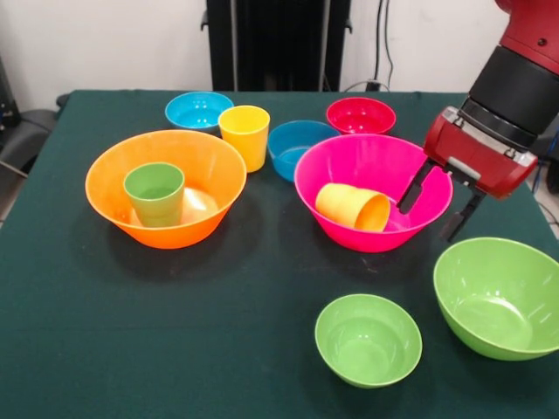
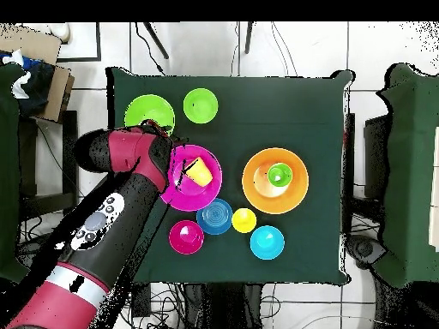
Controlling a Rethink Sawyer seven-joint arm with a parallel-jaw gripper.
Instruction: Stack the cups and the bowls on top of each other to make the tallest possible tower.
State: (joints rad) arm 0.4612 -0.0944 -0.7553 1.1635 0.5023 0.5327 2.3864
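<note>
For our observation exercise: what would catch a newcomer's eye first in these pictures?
Probably the large hot pink bowl mid-table, with an orange-yellow cup lying on its side inside, and the red gripper at its rim, open jaws straddling the wall. Next, the large orange bowl beside it, holding an upright green cup.

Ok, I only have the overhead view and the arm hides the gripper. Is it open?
Observer: Yes, open. The gripper has one finger inside the pink bowl and one outside its rim.
Operator: Is the cup in there standing?
Observer: No, the orange-yellow cup lies on its side, mouth toward the gripper's side.
Operator: And the green cup?
Observer: The green cup stands upright in the orange bowl.
</note>
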